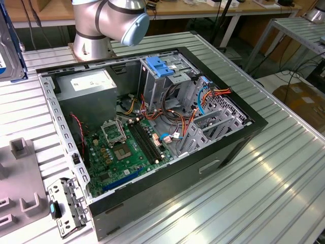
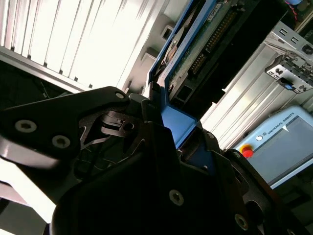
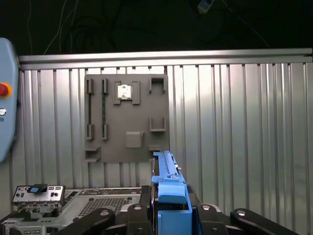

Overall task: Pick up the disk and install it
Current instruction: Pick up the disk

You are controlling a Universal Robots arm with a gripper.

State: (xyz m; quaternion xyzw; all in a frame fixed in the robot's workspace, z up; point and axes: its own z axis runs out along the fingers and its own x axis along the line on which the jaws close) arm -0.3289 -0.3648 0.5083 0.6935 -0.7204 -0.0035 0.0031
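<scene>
My arm (image 1: 101, 23) rises from its base out of the exterior view's top. Its claw (image 3: 169, 208) is clamped on the disk (image 3: 166, 171).

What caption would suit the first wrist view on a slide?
The gripper holds the disk, blue rail showing; a grey fixture plate lies on the ribbed table.
</scene>
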